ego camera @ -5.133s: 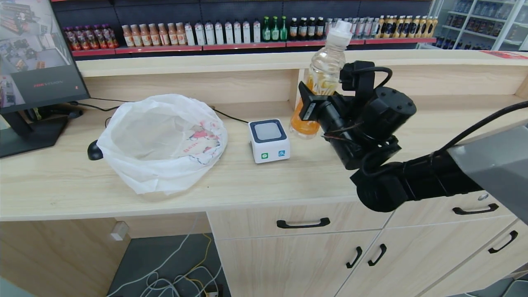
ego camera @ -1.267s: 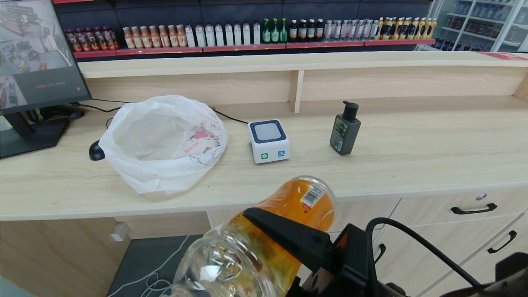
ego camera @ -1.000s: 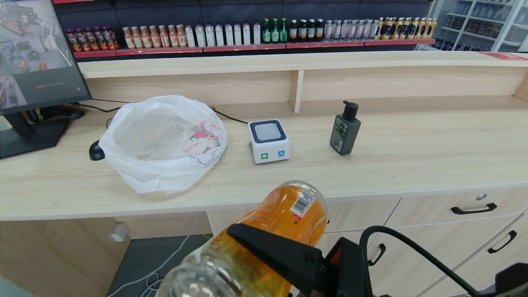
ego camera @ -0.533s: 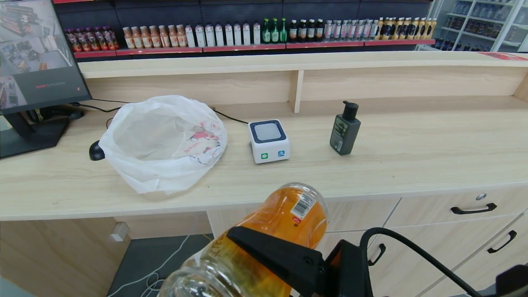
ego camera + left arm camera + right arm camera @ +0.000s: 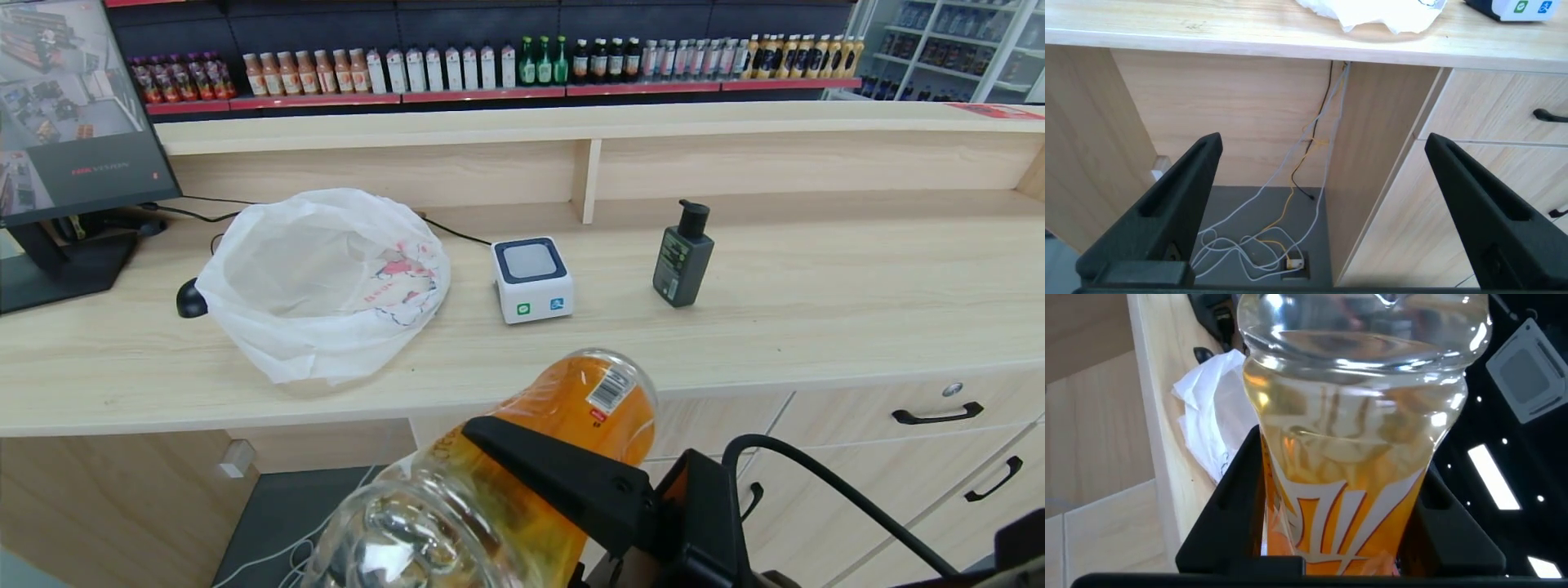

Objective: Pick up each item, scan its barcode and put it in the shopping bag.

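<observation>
Currently right hand (image 5: 1343, 527) clamps one drink bottle (image 5: 575, 408); left hand (image 5: 1323, 151) apart; one pump bottle (image 5: 682, 263), one shopping bag (image 5: 326, 347).

My head camera sits high and near, facing forward and down across the counter (image 5: 816, 327) to the far bottle shelves (image 5: 490, 69). My left wrist camera hangs low before the counter's near face, looking between the spread fingers of my left gripper (image 5: 1323, 147) at the cables (image 5: 1290, 220) beneath. It shares the shopping bag (image 5: 1372, 15) and scanner (image 5: 1519, 6) with the head view. My right wrist camera looks along my right gripper (image 5: 1343, 539), very close on the bottle (image 5: 1355, 441), and shares the bag and counter edge beyond.
</observation>
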Tool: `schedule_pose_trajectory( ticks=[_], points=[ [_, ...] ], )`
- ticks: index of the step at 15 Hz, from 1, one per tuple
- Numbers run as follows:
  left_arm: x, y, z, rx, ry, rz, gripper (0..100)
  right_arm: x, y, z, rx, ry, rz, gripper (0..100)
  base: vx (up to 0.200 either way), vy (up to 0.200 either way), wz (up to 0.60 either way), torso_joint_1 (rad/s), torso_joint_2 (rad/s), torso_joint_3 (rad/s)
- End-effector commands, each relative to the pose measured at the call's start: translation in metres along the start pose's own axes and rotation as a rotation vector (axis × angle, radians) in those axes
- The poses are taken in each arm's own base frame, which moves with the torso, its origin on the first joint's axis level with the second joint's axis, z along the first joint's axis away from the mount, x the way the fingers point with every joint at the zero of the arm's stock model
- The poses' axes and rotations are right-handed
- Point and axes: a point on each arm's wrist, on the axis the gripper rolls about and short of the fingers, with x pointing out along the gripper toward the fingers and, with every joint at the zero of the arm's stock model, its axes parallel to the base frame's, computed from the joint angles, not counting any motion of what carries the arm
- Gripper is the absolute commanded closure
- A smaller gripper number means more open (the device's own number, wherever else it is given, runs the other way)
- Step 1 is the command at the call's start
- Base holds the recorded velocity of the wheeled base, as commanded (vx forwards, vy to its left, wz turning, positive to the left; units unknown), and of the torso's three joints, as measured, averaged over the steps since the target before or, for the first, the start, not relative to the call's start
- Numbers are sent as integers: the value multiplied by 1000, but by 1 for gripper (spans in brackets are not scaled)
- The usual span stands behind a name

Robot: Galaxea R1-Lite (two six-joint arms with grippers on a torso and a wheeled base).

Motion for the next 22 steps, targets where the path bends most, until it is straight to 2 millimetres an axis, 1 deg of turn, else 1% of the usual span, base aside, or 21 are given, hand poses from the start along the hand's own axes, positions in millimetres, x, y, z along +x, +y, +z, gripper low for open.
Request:
schedule_pose_trajectory(
  ticks=[1,6,8,10,11,13,15,16,17,18,19,20,22],
  points=[
    [0,0,0,0,0,1,0,0,-1,0,6,6,-6,100,0,0,0,0,0,0],
    [0,0,0,0,0,1,0,0,-1,-4,60,50,-10,100,0,0,0,0,0,0],
    [0,0,0,0,0,1,0,4,-4,-12,130,78,-34,100,0,0,0,0,0,0],
    [0,0,0,0,0,1,0,5,-7,-21,234,106,-53,100,0,0,0,0,0,0],
    [0,0,0,0,0,1,0,6,-11,-29,279,130,-77,100,0,0,0,0,0,0],
    [0,0,0,0,0,1,0,3,-17,-48,384,187,-116,100,0,0,0,0,0,0],
    [0,0,0,0,0,1,0,12,-29,-53,436,187,-185,100,0,0,0,0,0,0],
    [0,0,0,0,0,1,0,16,-32,-58,517,191,-223,100,0,0,0,0,0,0],
    [0,0,0,0,0,1,0,16,-29,-62,579,216,-229,100,0,0,0,0,0,0],
    [0,0,0,0,0,1,0,16,-26,-68,688,234,-247,100,0,0,0,0,0,0],
    [0,0,0,0,0,1,0,16,-27,-74,755,248,-273,100,0,0,0,0,0,0],
    [0,0,0,0,0,1,0,14,-34,-88,805,279,-329,100,0,0,0,0,0,0],
    [0,0,0,0,0,1,0,13,-40,-106,895,300,-397,100,0,0,0,0,0,0]
  ],
)
